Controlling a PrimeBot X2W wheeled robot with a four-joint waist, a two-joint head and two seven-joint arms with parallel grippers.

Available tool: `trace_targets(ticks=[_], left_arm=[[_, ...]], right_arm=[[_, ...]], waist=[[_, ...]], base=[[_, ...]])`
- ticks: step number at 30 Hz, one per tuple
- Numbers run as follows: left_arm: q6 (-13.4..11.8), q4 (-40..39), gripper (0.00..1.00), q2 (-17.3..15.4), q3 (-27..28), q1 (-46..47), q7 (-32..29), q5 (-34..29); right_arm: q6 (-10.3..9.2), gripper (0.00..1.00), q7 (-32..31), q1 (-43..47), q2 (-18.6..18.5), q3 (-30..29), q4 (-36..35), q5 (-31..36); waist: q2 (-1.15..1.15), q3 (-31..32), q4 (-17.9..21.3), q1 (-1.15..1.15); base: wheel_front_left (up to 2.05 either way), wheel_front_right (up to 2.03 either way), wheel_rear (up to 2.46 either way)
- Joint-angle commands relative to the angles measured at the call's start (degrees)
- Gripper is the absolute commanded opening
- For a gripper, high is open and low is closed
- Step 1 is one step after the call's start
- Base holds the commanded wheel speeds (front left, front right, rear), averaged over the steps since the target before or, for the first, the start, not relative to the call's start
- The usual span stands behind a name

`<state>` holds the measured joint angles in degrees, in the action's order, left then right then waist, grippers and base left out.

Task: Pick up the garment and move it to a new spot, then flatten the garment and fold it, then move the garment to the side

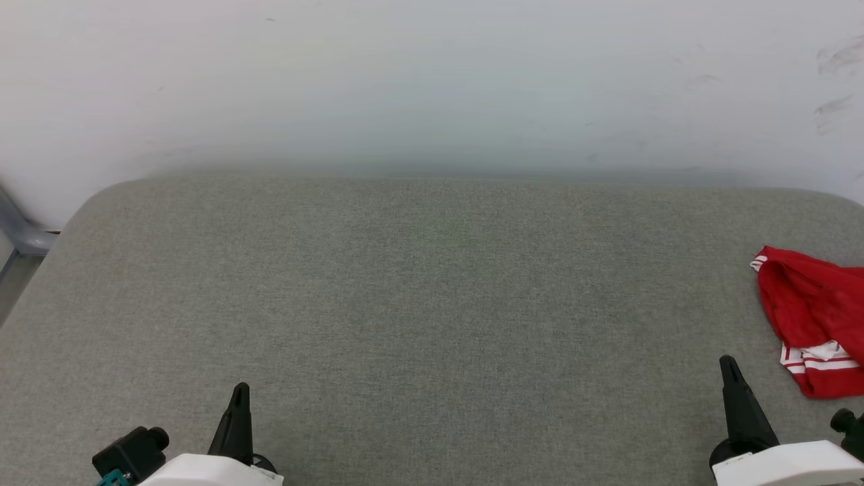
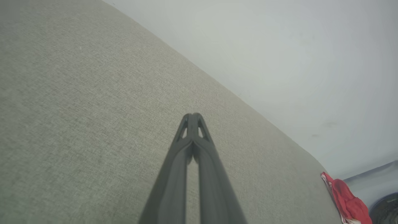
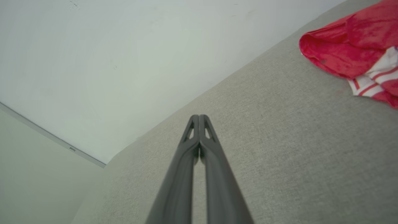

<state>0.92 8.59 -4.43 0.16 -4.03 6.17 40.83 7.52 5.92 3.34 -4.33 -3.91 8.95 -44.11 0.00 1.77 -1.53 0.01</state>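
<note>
The garment is a crumpled red heap with white, red-striped trim, lying at the far right edge of the grey fabric surface. In the right wrist view the garment sits at the upper right; in the left wrist view the garment shows small at the lower right. My right gripper stands shut and empty at the lower right, a little left of the heap and apart from it. My left gripper is shut and empty at the lower left. Both grippers show their tips pressed together.
A pale wall rises directly behind the surface's far edge. A grey metal frame piece shows beyond the rounded far-left corner. The wide middle of the fabric surface lies bare between my two grippers.
</note>
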Motion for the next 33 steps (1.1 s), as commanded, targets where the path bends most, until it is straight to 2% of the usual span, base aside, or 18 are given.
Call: trace_targets(ticks=[1,33], left_arm=[[0.4,-0.4,0.0,0.1,0.3,1.7,-0.3,1.5],[3.3,2.2,0.0,0.6,3.0,5.9,-5.9,24.7]], right_arm=[[-0.01,0.0,-0.3,-1.5,0.1,-0.2,-0.4,-1.4],[-0.02,0.0,-5.8,-5.4,0.6,-1.2,2.1,-23.1]], waist=[[0.0,0.0,0.0,-0.01],[0.0,-0.7,0.6,-0.01]], base=[[0.0,0.0,0.0],[0.0,0.0,0.0]])
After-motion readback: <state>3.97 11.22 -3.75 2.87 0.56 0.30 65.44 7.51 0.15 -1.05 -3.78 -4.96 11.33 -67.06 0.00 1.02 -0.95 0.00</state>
